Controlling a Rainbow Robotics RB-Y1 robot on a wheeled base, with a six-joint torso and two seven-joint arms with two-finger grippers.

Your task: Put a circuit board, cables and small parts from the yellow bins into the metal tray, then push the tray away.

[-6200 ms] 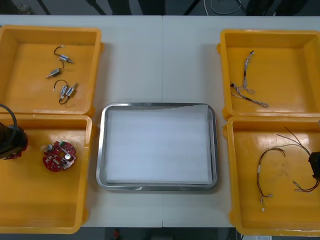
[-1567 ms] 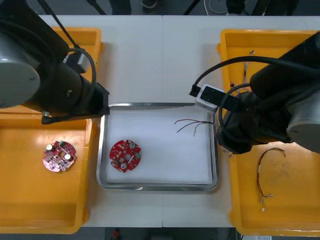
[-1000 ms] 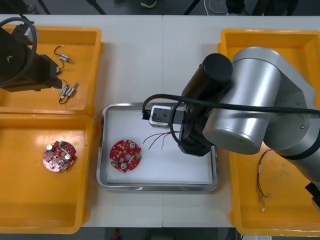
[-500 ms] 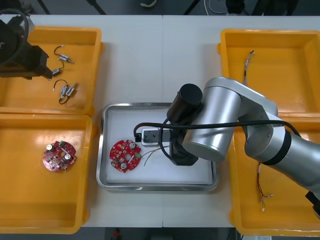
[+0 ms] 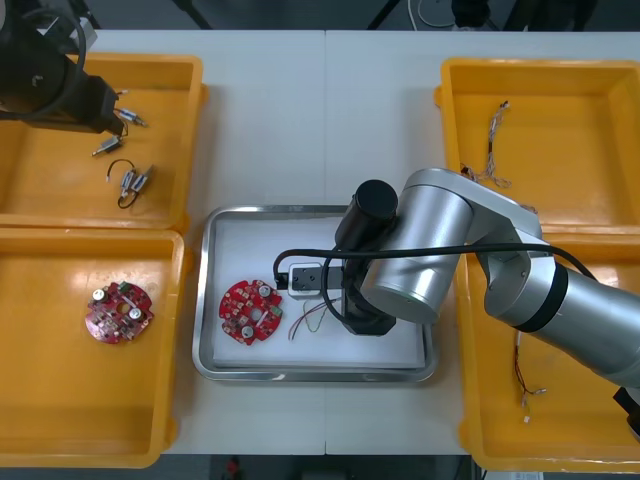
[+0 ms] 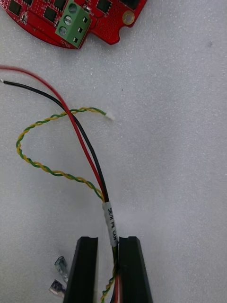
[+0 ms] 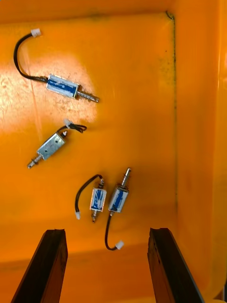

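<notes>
Tray (image 5: pixel 300 375) underlies right gripper (image 6: pixel 108 242) parted around cable (image 6: pixel 110 222); left gripper (image 7: pixel 106 232) gapes above small metal parts (image 7: pixel 118 198)

A round red circuit board (image 5: pixel 252 312) lies flat in the left part of the white-lined metal tray (image 5: pixel 320 375). Its green terminal block faces the cable bundle (image 6: pixel 80 137) just beside it. The bundle is a red wire, a black wire and a twisted yellow-green pair, looped loosely on the lining, with its white-labelled end at the parted fingertips of the right gripper (image 6: pixel 108 242). Four small metal parts (image 7: pixel 63 87) with short black leads lie scattered in the far left yellow bin (image 5: pixel 60 195). A second board (image 5: pixel 119 311) rests in the near left bin (image 5: pixel 80 400). A thin cable (image 5: pixel 495 150) lies in the far right bin (image 5: pixel 580 130), and another cable (image 5: pixel 520 365) lies in the near right bin (image 5: pixel 560 430).
</notes>
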